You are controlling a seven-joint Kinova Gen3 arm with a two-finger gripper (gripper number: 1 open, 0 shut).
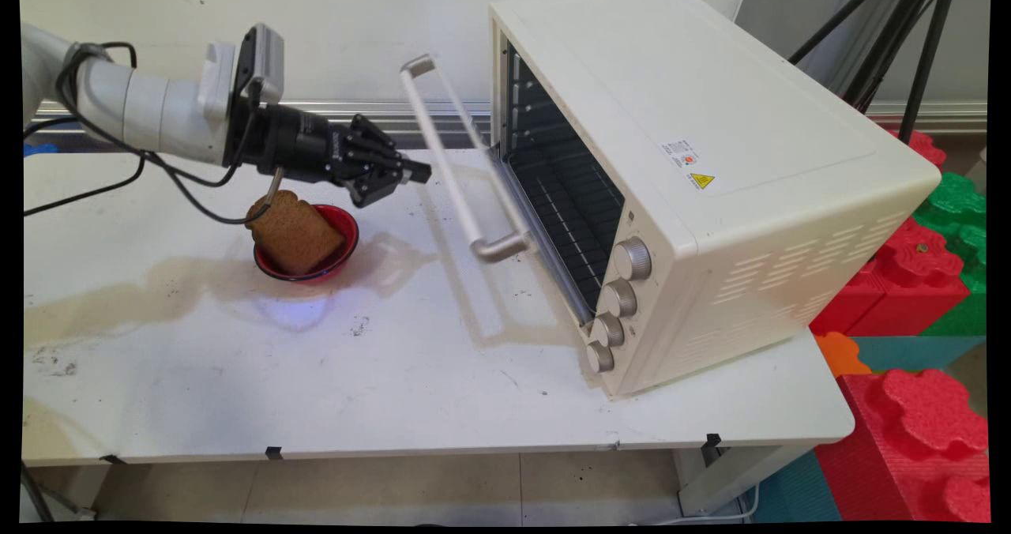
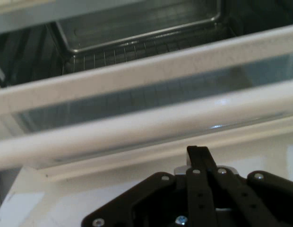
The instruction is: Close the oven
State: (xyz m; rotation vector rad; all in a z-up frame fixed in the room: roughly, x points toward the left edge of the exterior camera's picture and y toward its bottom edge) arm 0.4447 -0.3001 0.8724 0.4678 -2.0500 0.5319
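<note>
Jaws pressed together, empty, I hover the gripper (image 1: 415, 172) beside the oven door handle (image 1: 458, 172), above the bread bowl (image 1: 336, 251).

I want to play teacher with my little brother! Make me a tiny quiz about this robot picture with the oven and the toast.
1. True or false: the oven door is open.
2. Where is the slice of toast? A) on the oven rack B) in the red bowl C) flat on the table
3. Fill in: the oven has ___ round knobs down its front.

Key:
1. True; it is tilted partway open and the rack shows inside.
2. B; it leans in the bowl, below the gripper, which points at the door handle.
3. Four.
</note>
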